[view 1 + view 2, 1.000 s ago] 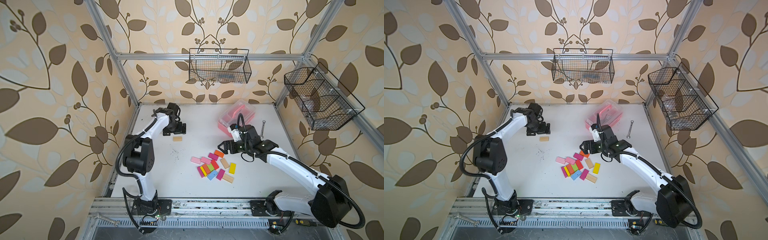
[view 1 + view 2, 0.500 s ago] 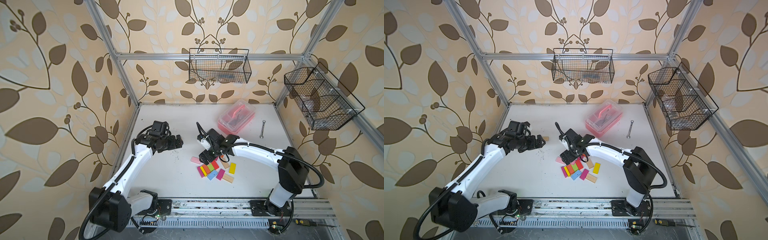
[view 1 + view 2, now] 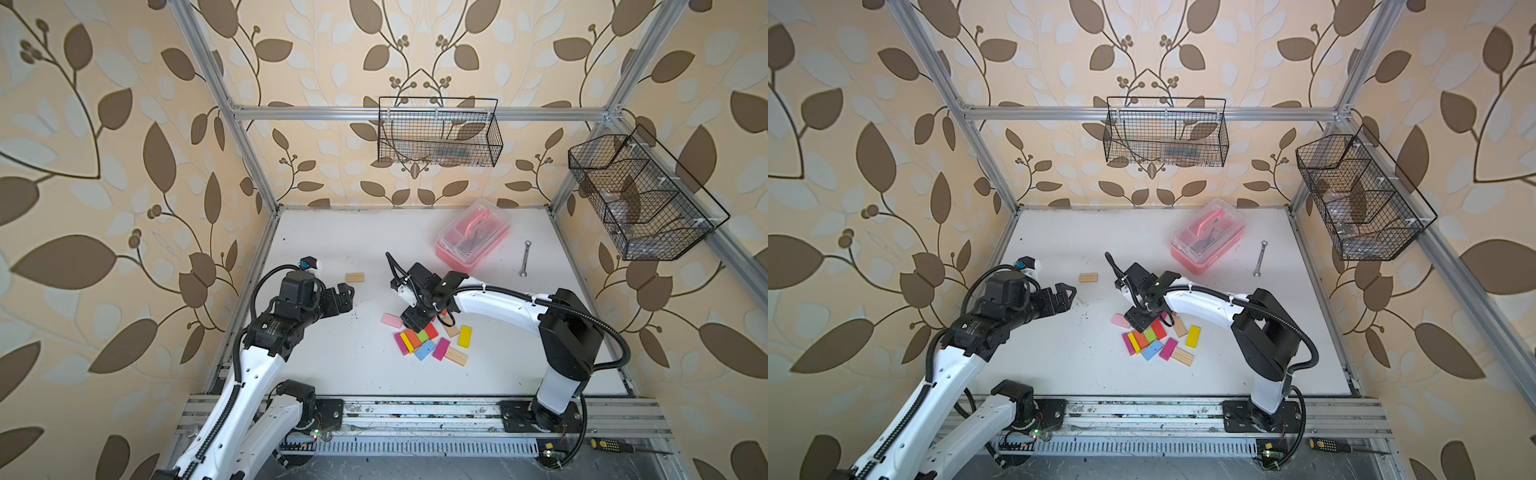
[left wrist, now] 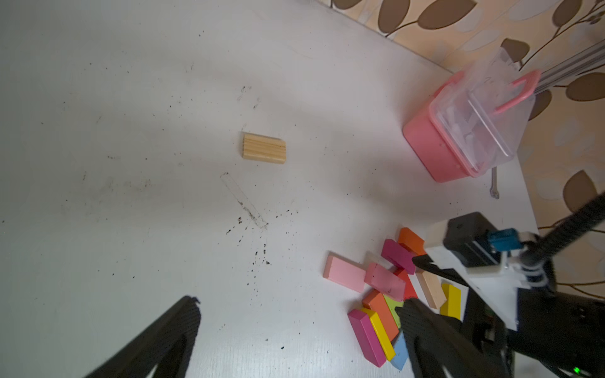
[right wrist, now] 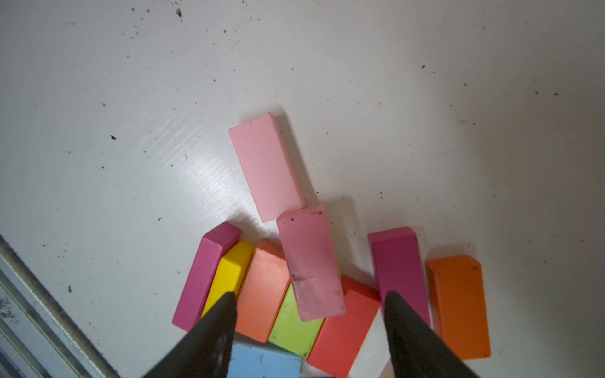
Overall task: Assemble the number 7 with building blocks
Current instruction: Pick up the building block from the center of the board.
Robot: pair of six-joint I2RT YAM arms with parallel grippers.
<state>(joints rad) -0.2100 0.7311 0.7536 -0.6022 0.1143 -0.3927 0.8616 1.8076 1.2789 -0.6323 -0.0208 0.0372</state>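
Observation:
The building blocks (image 3: 428, 340) lie in a loose coloured pile mid-table in both top views. A light pink block (image 3: 392, 320) sits at the pile's left edge, and a plain wood block (image 3: 355, 277) lies alone further back. My right gripper (image 5: 309, 304) hovers open over the pile, its fingers (image 5: 216, 327) straddling a dusky pink block (image 5: 311, 261) that rests on green and red ones, with gaps on both sides. My left gripper (image 4: 301, 314) stands open over bare table left of the pile (image 4: 383, 314). No number 7 shape shows in any view.
A pink clear-lidded box (image 3: 473, 237) stands at the back right with a wrench (image 3: 525, 258) beside it. Wire baskets hang on the back wall (image 3: 438, 133) and the right wall (image 3: 640, 199). A screwdriver (image 3: 611, 445) lies on the front rail.
My left arm has pulled back from the lone wood block toward the front left. My right gripper has moved left over the pile, and its jaws have narrowed.

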